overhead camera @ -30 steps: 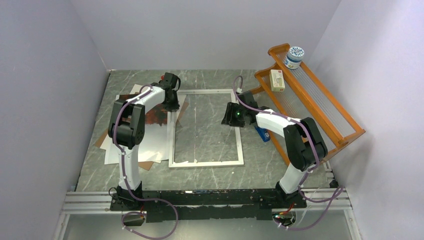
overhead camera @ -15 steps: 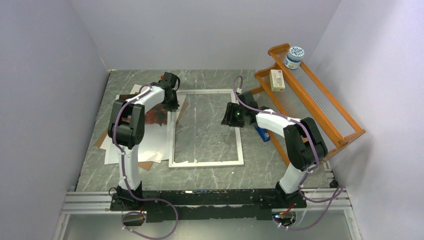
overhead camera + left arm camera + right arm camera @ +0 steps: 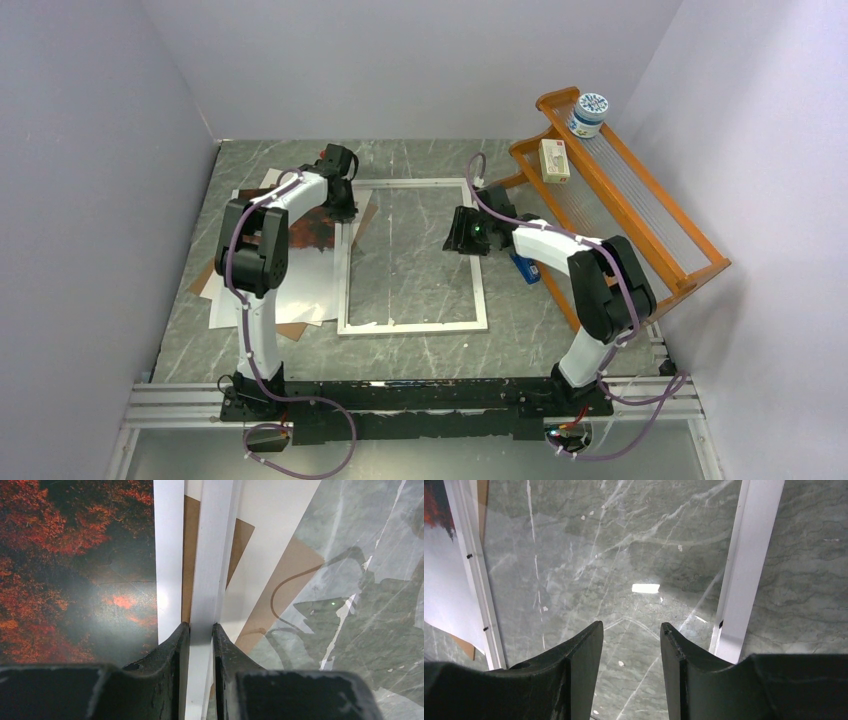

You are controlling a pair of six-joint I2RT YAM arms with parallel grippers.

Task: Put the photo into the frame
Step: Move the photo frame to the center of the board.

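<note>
Room is tight on both sides of the desk (image 3: 420, 355) from what we can see. The frame (image 3: 412, 326) sits about mid-desk, its long sides running from the near edge toward the far edge. There's a strip of bare marble past its far rim and another between its near rim and the rail the arms are bolted to.

Toward the right edge, an orange rack (image 3: 620, 200) leans in close, with a jar (image 3: 588, 113) and a small box (image 3: 553, 160) at its far end. The right arm fills most of the gap between rack and frame. Toward the left edge there's a messy pile: white sheets (image 3: 270, 300), a brown board (image 3: 295, 570), and the photo (image 3: 305, 232) on top, picture side up, just beside the frame's left rim.

The left gripper (image 3: 200, 627) is clamped on that left rim near the frame's far-left corner, one finger (image 3: 170, 645) on the outer side and the other on the inner. The photo's white border lies right next to the outer finger; touching or not, we can't tell. Whether the rim is lifted off the desk, we can't tell either.

The right gripper (image 3: 631, 630) hangs spread apart over the inside of the frame, holding nothing, just beside the right rim and well apart from the photo.
</note>
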